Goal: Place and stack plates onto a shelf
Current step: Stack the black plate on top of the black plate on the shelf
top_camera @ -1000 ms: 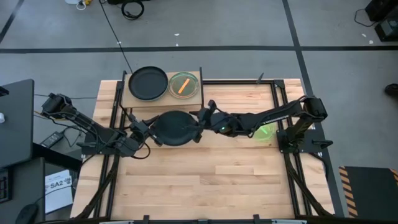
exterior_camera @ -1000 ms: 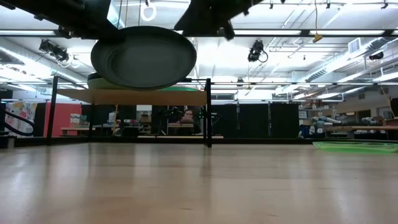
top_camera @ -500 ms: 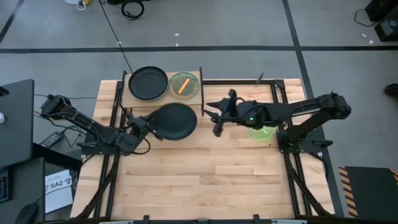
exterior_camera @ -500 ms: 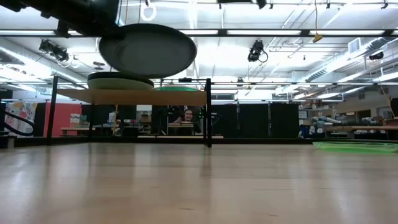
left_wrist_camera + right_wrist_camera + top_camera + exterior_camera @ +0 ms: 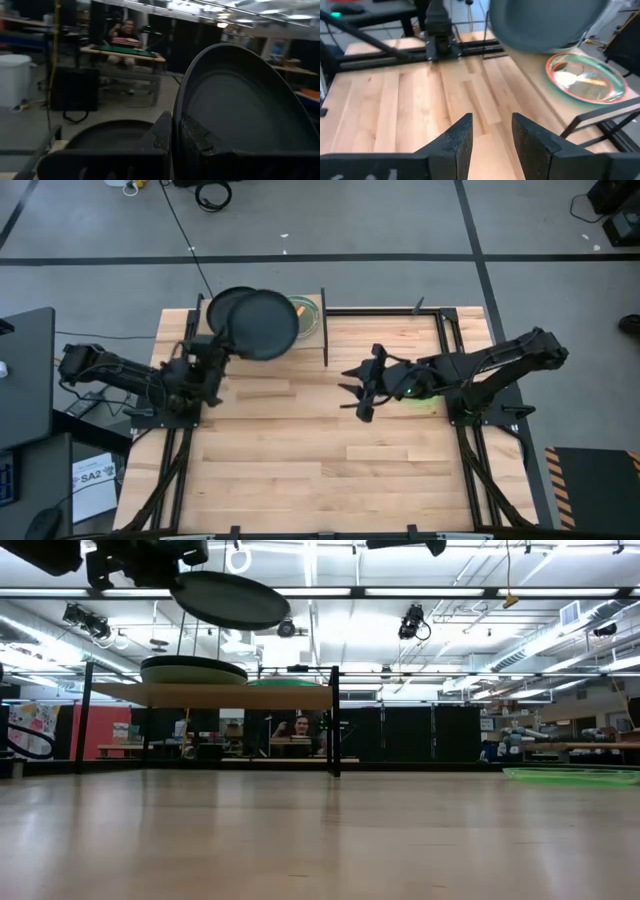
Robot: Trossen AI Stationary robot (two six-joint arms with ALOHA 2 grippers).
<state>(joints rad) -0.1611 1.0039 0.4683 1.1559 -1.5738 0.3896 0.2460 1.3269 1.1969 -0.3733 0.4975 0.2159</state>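
Your left hand (image 5: 222,352), clamped on the black plate (image 5: 264,325), has carried it up over the shelf (image 5: 312,332). Your right hand (image 5: 362,388) has released it, standing part open and empty over the table (image 5: 330,450). Lower it onto the stack.

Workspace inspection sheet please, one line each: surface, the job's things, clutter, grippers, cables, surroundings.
Surface: wooden tabletop, mostly bare.
Job's things: black plate held in the air above the shelf; second black plate on the shelf; beside it a clear plate with an orange strip on it; bright green plate on the tabletop under the right arm.
Clutter: nothing seen.
Grippers: left gripper shut on the black plate's rim; right gripper open, empty, above the tabletop.
Cables: coiled black cable on the floor.
Surroundings: a person sits at a far desk.
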